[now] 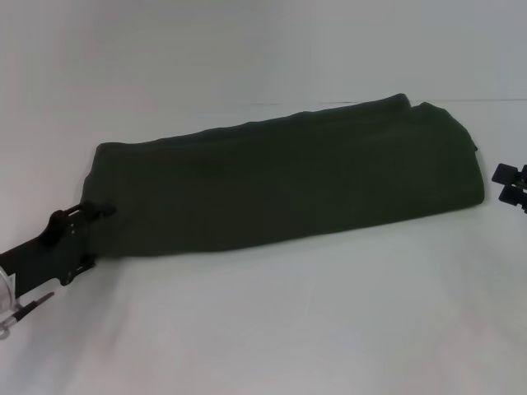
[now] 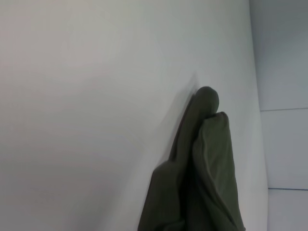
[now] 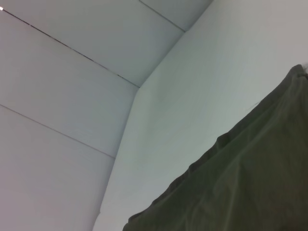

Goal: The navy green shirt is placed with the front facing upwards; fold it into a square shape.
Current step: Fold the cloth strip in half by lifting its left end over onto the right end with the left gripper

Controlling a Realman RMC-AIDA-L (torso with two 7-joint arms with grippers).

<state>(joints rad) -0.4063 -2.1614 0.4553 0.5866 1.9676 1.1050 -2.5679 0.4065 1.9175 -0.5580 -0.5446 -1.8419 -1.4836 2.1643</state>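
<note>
The shirt (image 1: 288,177) lies folded into a long dark olive band across the white bench (image 1: 272,329), its lettering and collar out of sight. The left claw (image 1: 92,216) sits at the band's left end, touching the cloth; whether it is clenched cannot be told. The right claw (image 1: 510,185) hangs just beside the right end, apart from it, its grip likewise unclear.
</note>
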